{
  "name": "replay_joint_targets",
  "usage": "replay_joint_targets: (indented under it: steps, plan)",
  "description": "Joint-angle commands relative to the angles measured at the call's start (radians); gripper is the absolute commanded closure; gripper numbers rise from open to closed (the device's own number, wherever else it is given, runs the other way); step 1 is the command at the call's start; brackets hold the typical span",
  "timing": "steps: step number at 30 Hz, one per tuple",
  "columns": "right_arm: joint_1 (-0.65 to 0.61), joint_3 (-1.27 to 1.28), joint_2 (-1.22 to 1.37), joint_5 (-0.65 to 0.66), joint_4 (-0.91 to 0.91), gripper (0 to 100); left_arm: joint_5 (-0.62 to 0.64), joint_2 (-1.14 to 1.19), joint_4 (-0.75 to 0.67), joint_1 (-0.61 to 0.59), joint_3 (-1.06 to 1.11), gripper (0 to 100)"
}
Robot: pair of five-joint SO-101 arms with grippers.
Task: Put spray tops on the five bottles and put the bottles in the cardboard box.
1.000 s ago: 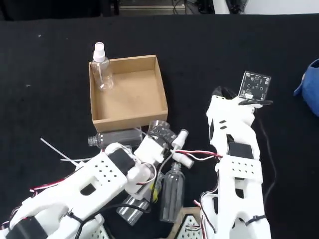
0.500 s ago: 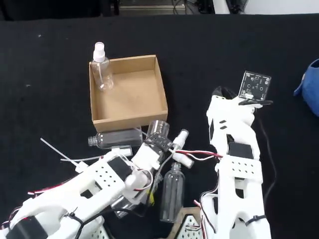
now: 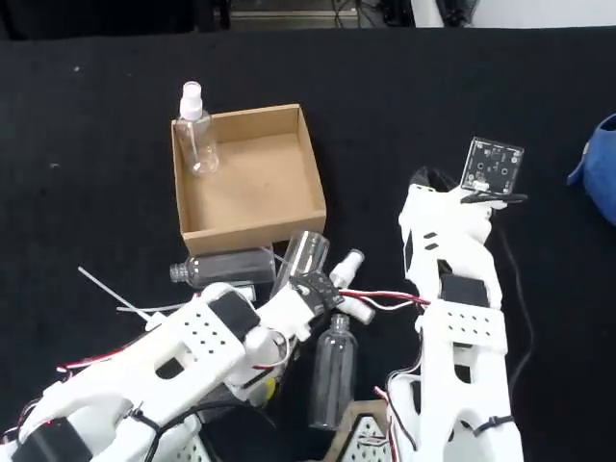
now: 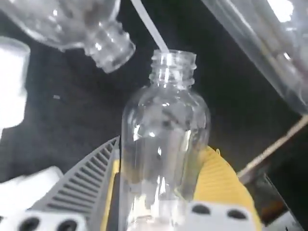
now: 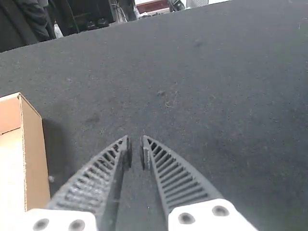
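The black tabletop (image 3: 115, 87) carried a cardboard box (image 3: 313, 178) left of centre in the high view. One bottle with a white spray top (image 3: 195, 135) was at the box's upper-left corner, its top rising past the rim.

The left pincer (image 3: 310, 286), well below the box, was clamped on a clear open-necked bottle (image 3: 299, 253). The left wrist view showed that bottle (image 4: 166, 130) gripped between a grey finger (image 4: 91, 178) and a yellow one (image 4: 224, 180) of the left pincer (image 4: 163, 144).

A second open bottle (image 3: 223, 268) lay on its side just below the box's lower wall. A third (image 3: 333, 371) lay at lower centre, beside the left arm. Two loose white spray tops (image 3: 348, 262) (image 3: 358, 310) lay near the left pincer.

The right pincer (image 5: 135, 144) was clenched on nothing. It sat right of centre (image 3: 423, 180), well apart from the box.
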Motion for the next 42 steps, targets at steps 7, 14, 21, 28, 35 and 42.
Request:
replay_joint_targets:
  steps: [7,14,21,28,35,42]
  plan:
    - [0.014,-0.059,-0.03,0.002,-0.029,97.7,-0.508,-0.008,0.196,-0.163,-0.222,97]
    - [0.014,-0.059,-0.028,0.002,-0.028,97.7,-0.618,-0.008,0.232,-0.46,-0.381,97]
    - [0.014,-0.059,-0.028,0.002,-0.028,97.7,-0.83,-0.008,0.485,-0.645,-0.541,97]
    - [0.012,-0.047,-0.028,0.002,-0.029,97.7,-1.013,-0.008,0.483,-1.032,-0.607,97]
    - [0.011,-0.044,-0.028,0.0,-0.029,97.7,-1.097,0.005,0.296,-1.474,-0.519,97]
    - [-0.049,-0.027,-0.028,0.005,-0.028,97.7,-1.091,0.005,-0.118,-1.794,-0.274,97]
